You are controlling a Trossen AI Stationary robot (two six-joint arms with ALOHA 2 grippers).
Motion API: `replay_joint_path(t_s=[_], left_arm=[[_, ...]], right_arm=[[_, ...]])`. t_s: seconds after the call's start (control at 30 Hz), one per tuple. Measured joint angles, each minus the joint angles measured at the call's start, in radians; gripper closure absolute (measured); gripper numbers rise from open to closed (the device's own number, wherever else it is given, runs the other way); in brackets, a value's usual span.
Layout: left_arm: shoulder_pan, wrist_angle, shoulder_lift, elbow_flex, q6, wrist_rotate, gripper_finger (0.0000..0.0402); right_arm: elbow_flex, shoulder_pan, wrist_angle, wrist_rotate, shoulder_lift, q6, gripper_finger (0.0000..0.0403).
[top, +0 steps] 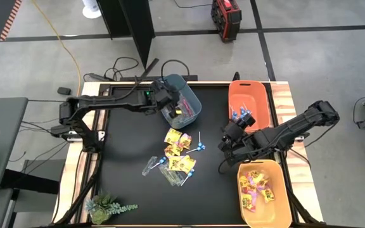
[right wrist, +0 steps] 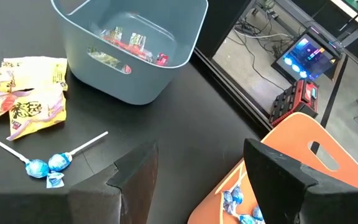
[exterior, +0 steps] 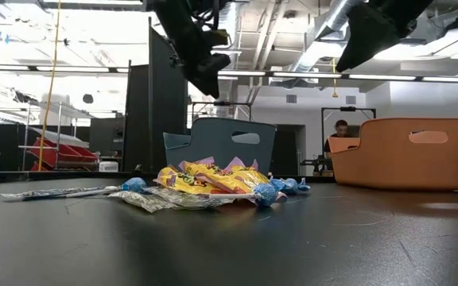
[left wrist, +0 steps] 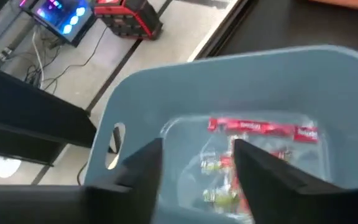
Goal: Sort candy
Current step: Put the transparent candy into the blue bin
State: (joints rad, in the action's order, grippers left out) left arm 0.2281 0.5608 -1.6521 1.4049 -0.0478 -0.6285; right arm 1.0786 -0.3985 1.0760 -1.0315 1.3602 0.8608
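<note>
A pile of candy [top: 177,155] lies on the black table: yellow packets [right wrist: 27,93], blue-wrapped lollipops [right wrist: 45,165] and clear-wrapped sticks [top: 149,166]. My left gripper [left wrist: 197,168] is open and empty above the blue-grey bin [top: 181,106], which holds clear-wrapped sticks [left wrist: 260,130]. My right gripper [right wrist: 201,168] is open and empty, above the table beside the near end of the orange bin [top: 248,107], which holds blue lollipops [right wrist: 238,202]. The yellow-orange bin [top: 263,193] holds yellow packets.
A small green plant [top: 105,208] lies at the table's near left corner. Bare black table lies between the candy pile and the near edge. In the low view, a person [exterior: 340,131] sits in the room beyond the table.
</note>
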Motion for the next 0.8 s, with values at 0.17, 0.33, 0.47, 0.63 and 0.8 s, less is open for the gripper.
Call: replay_joint_path(t_s=[0.17,0.33,0.47,0.63,0.8], left_arm=[[-0.026,0.131,0.048,0.021,-0.06,0.111,0.0126],[-0.151,0.321,0.115,0.008,-0.199,0.239,0.0117],[-0.311,0.508,0.11,-0.026,-0.374,0.223,0.0128],[-0.51,0.509,0.105,-0.114,-0.611,0.253,0.0136],[-0.651,0.492,0.107,-0.191,-0.827,0.294,0.0138]], right_arm=[[-0.001,0.0,0.0,0.008,0.0,0.002,0.0149],[-0.003,-0.001,-0.005,0.013,0.0,0.002,0.0149],[-0.004,-0.001,-0.008,0.016,0.001,0.003,0.0149],[-0.004,-0.001,-0.019,0.022,0.001,0.005,0.0149],[-0.004,-0.001,-0.023,0.023,0.001,0.005,0.0149]])
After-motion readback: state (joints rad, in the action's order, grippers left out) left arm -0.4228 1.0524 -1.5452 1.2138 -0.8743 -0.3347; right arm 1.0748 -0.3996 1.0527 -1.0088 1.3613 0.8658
